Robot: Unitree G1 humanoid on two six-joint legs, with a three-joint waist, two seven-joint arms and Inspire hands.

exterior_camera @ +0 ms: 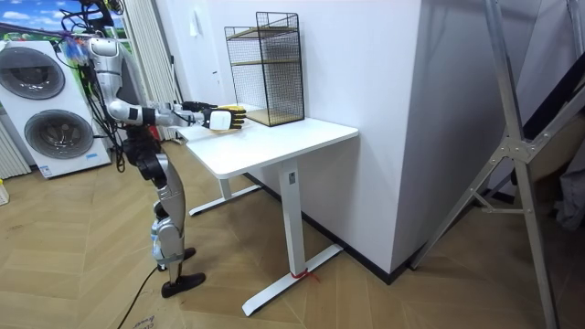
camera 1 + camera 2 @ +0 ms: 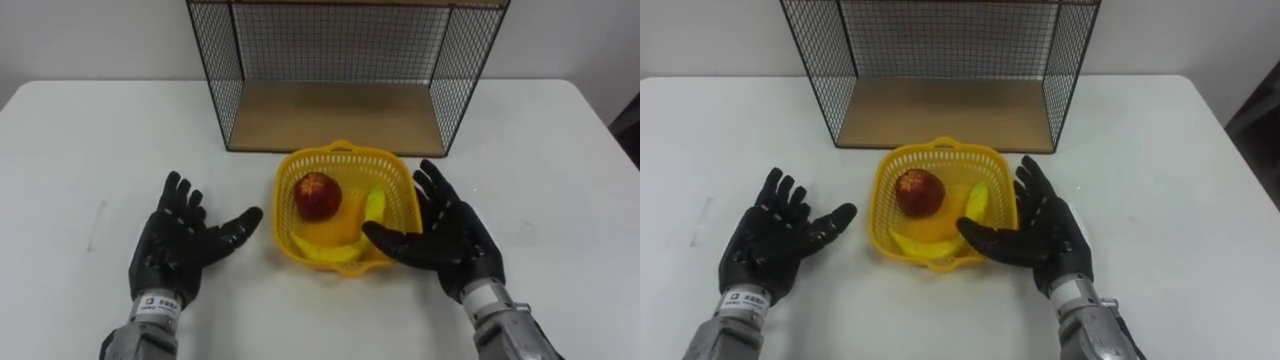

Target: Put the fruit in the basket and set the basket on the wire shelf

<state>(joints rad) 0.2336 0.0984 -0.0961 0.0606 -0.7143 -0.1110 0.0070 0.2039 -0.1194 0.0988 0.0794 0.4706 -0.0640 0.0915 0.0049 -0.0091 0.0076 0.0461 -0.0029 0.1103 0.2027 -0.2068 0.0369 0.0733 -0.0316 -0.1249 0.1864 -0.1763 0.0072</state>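
Fingers [image 2: 172, 192] of your left hand [image 2: 180, 245] spread wide and empty over the table [image 2: 80, 130] left of the basket [image 2: 345, 152], which holds apple [image 2: 317, 195] and banana [image 2: 373, 205] just before the wire shelf [image 2: 340, 45], your right hand [image 2: 452, 235] wide-fingered against its right side.

Basket [image 2: 882, 200]: holds apple [image 2: 919, 192] and banana [image 2: 978, 203].
Right hand [image 2: 1045, 235]: fingers spread, basket's 3 o'clock.
Left hand [image 2: 775, 240]: fingers spread, 9 o'clock, apart.

I hold both forearms stretched forward, side by side. My left hand [image 2: 180, 245] is palm-inward, fingers spread and straight. My right hand [image 2: 447, 235] faces it, fingers straight, thumb reaching inward.
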